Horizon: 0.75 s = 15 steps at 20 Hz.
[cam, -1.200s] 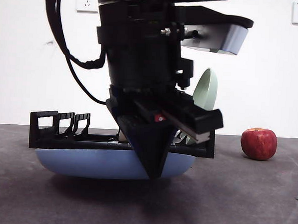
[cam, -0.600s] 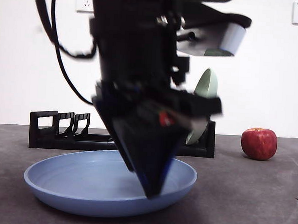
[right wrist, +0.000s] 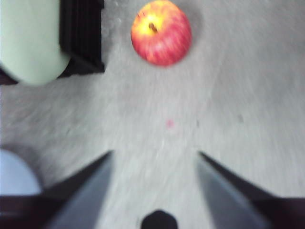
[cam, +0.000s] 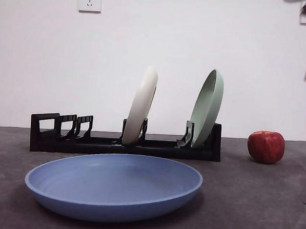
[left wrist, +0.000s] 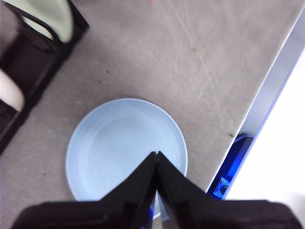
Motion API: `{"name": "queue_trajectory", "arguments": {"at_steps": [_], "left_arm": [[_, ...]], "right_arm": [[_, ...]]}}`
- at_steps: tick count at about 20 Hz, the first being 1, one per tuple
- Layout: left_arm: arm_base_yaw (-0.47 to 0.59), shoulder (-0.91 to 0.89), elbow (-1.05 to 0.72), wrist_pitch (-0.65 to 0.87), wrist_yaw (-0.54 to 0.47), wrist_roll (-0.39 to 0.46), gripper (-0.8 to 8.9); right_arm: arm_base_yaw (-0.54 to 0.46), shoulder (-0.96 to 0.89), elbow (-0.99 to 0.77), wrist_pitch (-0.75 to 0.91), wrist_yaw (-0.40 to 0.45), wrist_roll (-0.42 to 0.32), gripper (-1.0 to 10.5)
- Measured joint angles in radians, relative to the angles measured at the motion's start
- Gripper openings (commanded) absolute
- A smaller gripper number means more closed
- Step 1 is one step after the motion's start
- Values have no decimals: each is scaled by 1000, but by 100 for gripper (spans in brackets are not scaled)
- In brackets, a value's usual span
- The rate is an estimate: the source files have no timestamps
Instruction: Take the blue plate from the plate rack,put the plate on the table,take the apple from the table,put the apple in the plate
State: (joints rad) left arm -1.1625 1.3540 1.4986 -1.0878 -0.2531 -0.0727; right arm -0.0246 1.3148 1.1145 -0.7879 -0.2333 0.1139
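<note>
Matte light-blue plate point(cam: 113, 187): flat on the grey bench point(cam: 251, 201), in front of the rack point(cam: 126, 144), apart from it; nothing in it. Left hand point(left wrist: 156, 160): above the plate, jaws pressed together, holding nothing.

Rack: black, slotted; carries a cream plate point(cam: 141, 104) and a pale green plate point(cam: 208, 107), both on edge, leaning.

Apple point(cam: 266, 146): red, streaked, yellow about the stem; on the bench at 3 o'clock of the rack, near its end, well apart from the blue plate. Right hand point(right wrist: 155, 157): above the bench, jaws wide, empty, the apple ahead at its 12 o'clock. In the front view only a dark tip shows at the top right corner.

Handling, judged: the apple looks firm, smooth-skinned, moderately heavy and free to roll. Best taken across its widest girth, jaws on opposite sides, stem up; too much squeeze may bruise it. The plate's raised rim should stop it rolling off.
</note>
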Motion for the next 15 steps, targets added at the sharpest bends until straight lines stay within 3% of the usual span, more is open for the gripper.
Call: {"name": "queue_trajectory", "arguments": {"at_steps": [3,10,15], "left_arm": [[0,-121,1,-69,-6,-44,-8],[0,-342,1,-231,-118,-165,-8],[2,-425,1,-234,-136,-240,-8]], "right_arm": [[4,108,31,72,14,-19,727],[53,410,359,25,71,-75,727],[73,549,408,69,75,-98,725]]}}
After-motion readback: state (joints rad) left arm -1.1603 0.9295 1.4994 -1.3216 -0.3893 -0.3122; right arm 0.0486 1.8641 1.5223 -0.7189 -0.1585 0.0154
